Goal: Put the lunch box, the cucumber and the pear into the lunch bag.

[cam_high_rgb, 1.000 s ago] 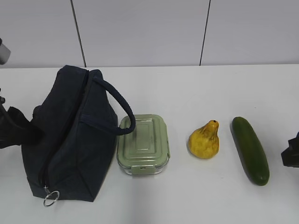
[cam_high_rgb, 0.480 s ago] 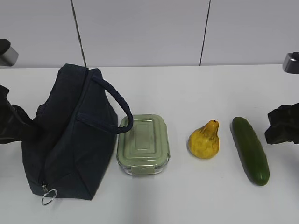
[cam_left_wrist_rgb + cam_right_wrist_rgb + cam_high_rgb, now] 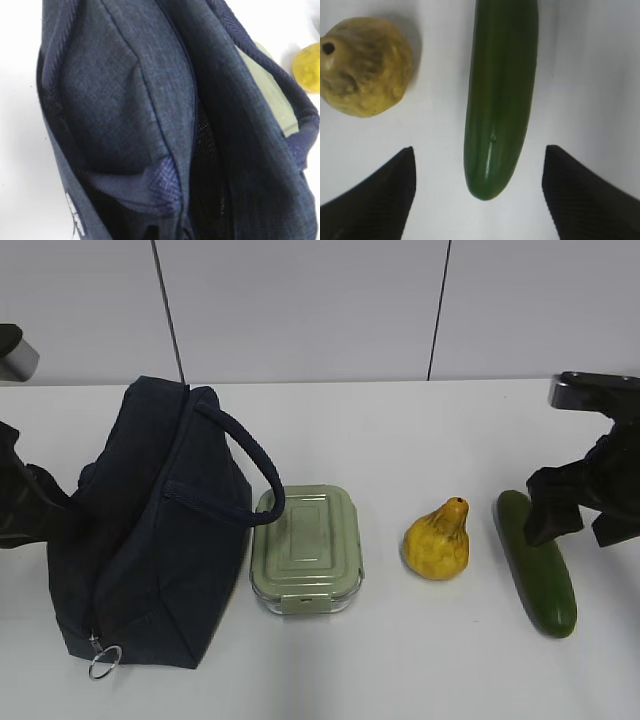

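The navy lunch bag (image 3: 150, 540) stands at the left and fills the left wrist view (image 3: 150, 100), its top seam partly open. My left gripper (image 3: 30, 505) is pressed against the bag's left side; its jaws are hidden by the fabric. The sage-green lunch box (image 3: 305, 548) lies just right of the bag, under its handle loop. The yellow pear (image 3: 437, 540) lies right of the box. The dark green cucumber (image 3: 540, 575) lies further right. My right gripper (image 3: 578, 528) hovers open over the cucumber's far half, and its fingers straddle the cucumber's end (image 3: 497, 125), with the pear (image 3: 365, 75) to the side.
The white table (image 3: 400, 430) carries everything in one row. A metal ring pull (image 3: 103, 663) hangs at the bag's near corner. A panelled white wall stands behind the table.
My right arm has come in from the right edge and now hangs over the cucumber. The bag's near end has shifted slightly; the left arm holds its place against it.
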Controlling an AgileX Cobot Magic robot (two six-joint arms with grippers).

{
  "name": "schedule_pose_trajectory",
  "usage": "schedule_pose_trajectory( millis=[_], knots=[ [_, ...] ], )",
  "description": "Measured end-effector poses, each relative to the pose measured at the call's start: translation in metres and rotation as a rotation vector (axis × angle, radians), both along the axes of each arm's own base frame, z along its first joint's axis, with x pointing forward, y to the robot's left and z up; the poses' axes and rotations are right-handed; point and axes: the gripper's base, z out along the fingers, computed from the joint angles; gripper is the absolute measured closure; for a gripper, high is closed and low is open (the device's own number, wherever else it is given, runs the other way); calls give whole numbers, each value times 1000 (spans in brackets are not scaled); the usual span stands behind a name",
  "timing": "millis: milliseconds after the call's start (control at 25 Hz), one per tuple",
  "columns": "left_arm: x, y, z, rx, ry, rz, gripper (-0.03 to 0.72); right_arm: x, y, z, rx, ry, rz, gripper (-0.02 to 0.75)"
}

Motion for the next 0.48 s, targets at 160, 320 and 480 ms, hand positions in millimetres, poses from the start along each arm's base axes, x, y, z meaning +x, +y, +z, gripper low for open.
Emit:
schedule_pose_trajectory(
  millis=[160,320,480],
  knots=[
    [0,0,0,0,0,0,685,17,0,-16,-16,43,9,126],
    [0,0,0,1,-2,-1,685,28,0,-27,-21,71,7,132],
    [0,0,0,3,-4,-1,685,38,1,-39,-25,97,8,139]
  ],
)
